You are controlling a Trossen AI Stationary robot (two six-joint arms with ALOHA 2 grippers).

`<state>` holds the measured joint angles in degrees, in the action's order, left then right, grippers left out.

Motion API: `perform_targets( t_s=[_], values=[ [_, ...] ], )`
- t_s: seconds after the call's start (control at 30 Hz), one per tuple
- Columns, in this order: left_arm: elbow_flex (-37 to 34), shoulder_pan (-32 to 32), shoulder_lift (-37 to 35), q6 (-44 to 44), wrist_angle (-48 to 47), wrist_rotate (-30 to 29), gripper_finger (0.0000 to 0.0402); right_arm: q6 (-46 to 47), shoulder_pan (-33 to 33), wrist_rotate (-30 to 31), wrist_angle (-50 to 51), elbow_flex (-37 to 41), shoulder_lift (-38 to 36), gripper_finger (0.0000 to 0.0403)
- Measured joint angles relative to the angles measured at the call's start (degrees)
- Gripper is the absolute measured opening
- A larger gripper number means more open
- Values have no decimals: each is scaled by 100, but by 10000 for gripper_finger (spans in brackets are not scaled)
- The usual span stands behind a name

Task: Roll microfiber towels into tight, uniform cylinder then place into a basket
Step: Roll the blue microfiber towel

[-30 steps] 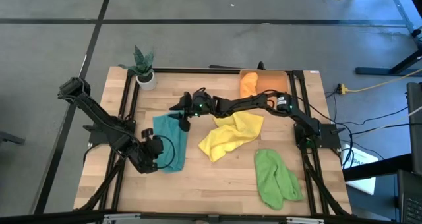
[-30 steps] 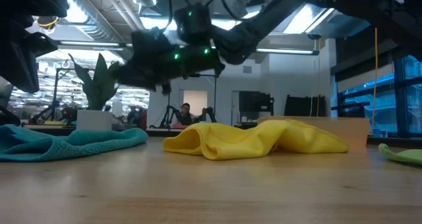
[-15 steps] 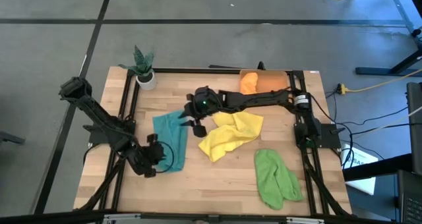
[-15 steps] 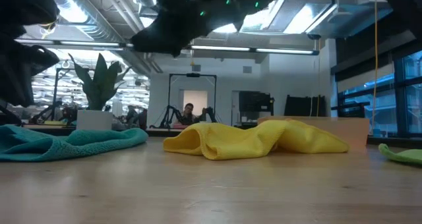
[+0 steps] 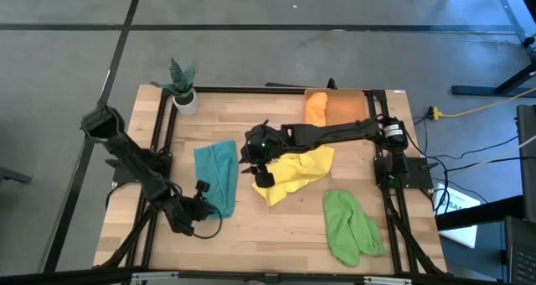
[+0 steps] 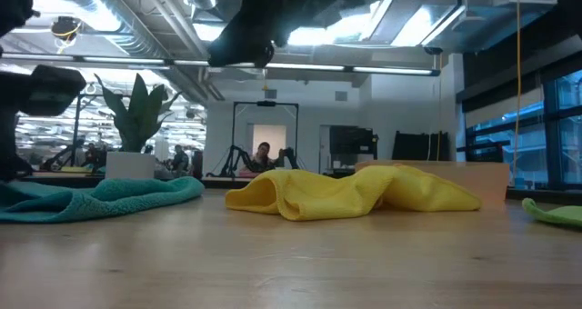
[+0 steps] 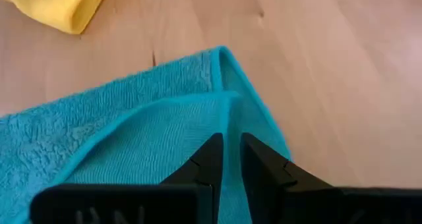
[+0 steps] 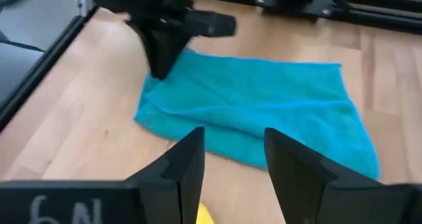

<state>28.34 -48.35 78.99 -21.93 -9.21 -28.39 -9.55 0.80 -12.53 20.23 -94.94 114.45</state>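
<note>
Left gripper (image 5: 203, 206), fingers (image 7: 210, 162) nearly together with only a slit between, hovers at the near corner of the folded teal microfiber towel (image 5: 217, 175). Lies flat on the bare wooden table (image 5: 285, 235), long axis running from front edge toward the back. Right gripper (image 5: 260, 173), jaws parted and empty, hangs just beside its right edge, over the crumpled yellow microfiber towel (image 5: 295, 173). Translucent orange plastic basket (image 5: 345, 107) sits far right-back. Left arm looks nearer for starting the roll.

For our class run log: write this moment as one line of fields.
left gripper: nearly closed, empty, over teal towel corner | right gripper: open, empty, above table between teal and yellow towel | basket: orange towel inside
</note>
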Motion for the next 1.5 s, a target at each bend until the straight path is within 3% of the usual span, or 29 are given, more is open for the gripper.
perform_targets(
  t_s=[0.2, 1.27, 1.5],
  values=[
    [112, -43, 241, 155, 48, -390, 46, 1, 263, 5, 35, 2, 0, 157],
    [166, 110, 290, -339, 30, -388, 47, 26, 439, 7, 14, 2, 5, 157],
    [166, 185, 290, -455, 38, -310, 74, 45, 439, 7, 15, 2, 9, 157]
  ],
)
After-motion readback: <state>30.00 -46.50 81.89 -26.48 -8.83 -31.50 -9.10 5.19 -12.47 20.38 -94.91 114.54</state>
